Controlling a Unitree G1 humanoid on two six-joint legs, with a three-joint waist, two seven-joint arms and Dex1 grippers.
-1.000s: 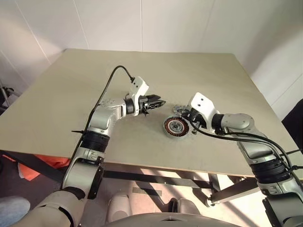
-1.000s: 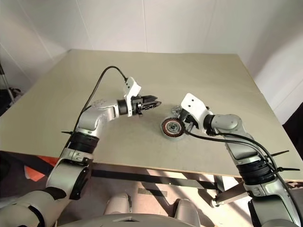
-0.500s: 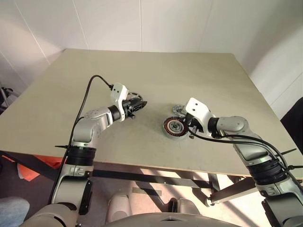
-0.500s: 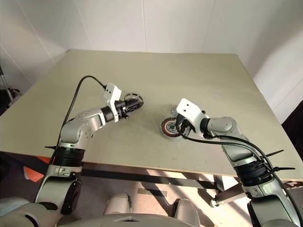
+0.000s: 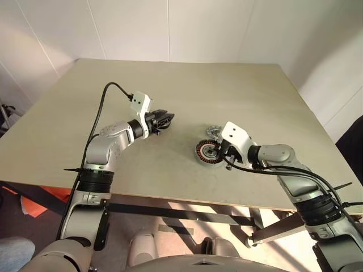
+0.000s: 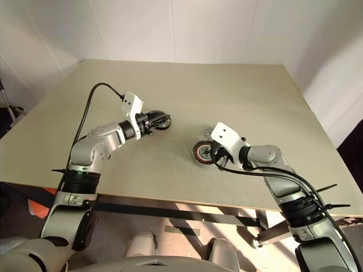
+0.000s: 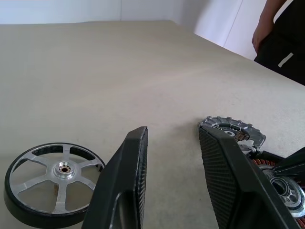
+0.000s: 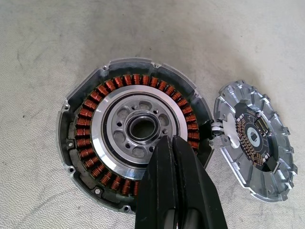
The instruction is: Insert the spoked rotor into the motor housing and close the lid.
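The spoked rotor point(image 7: 52, 183) lies flat on the table, dark-rimmed with silvery spokes. My left gripper point(image 7: 174, 132) hovers low and level just beside it, open, with nothing between its fingers point(image 7: 128, 176). The motor housing point(image 8: 133, 157) sits near the table's middle point(image 5: 208, 152), its copper windings and central bearing showing. My right gripper point(image 8: 171, 141) is shut, its tips over the housing's inner ring next to the bearing; I cannot tell if they touch. The lid point(image 8: 252, 145) lies against the housing's far side, tilted with its inner face showing point(image 5: 214, 131).
The tan table point(image 5: 187, 85) stretches bare behind the parts, and its front edge point(image 5: 170, 199) runs close below both arms. A person in dark clothes point(image 7: 281, 33) stands past the table's right side.
My left gripper has swung left, away from the housing and over to the rotor. My right gripper has dipped slightly over the housing and stays shut.
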